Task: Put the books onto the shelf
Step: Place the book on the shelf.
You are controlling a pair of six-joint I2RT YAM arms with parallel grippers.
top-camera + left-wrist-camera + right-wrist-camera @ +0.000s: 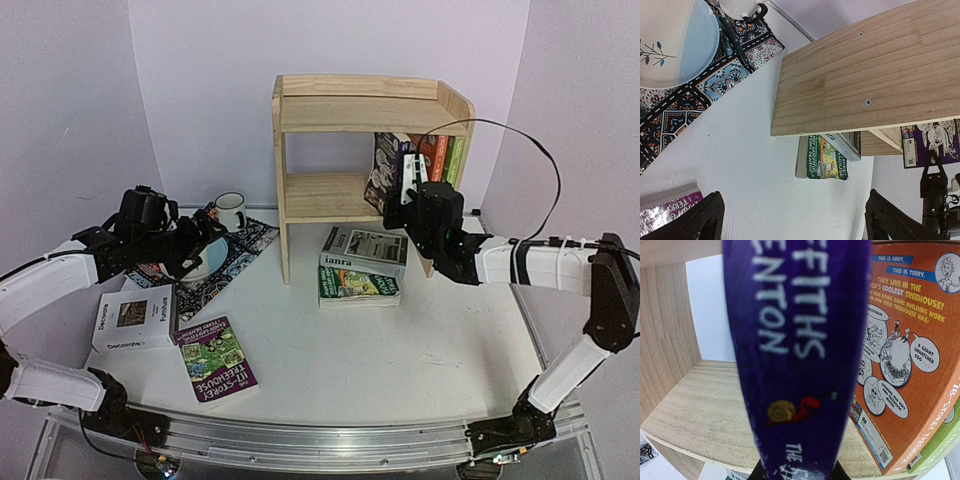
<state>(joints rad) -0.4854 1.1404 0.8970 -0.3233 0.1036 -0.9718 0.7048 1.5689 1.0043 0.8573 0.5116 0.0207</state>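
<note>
The pine shelf (360,112) stands at the back of the table. My right gripper (408,188) is shut on a dark purple book (800,340), held upright over the lower tier (695,410) just left of an orange book (905,340) and a green one (456,160) standing there. Under the lower tier a grey-white "ianra" book (365,250) lies on a green book (358,287). A white "Decorate" book (135,318) and a purple book (216,358) lie near the front left. My left gripper (790,225) hangs open, empty, left of the shelf.
A dark patterned placemat (245,250) at the left carries a pale plate (675,40) and a mug (231,210). The shelf's side panel (855,75) takes up the upper right of the left wrist view, with the stacked green book (827,160) below it.
</note>
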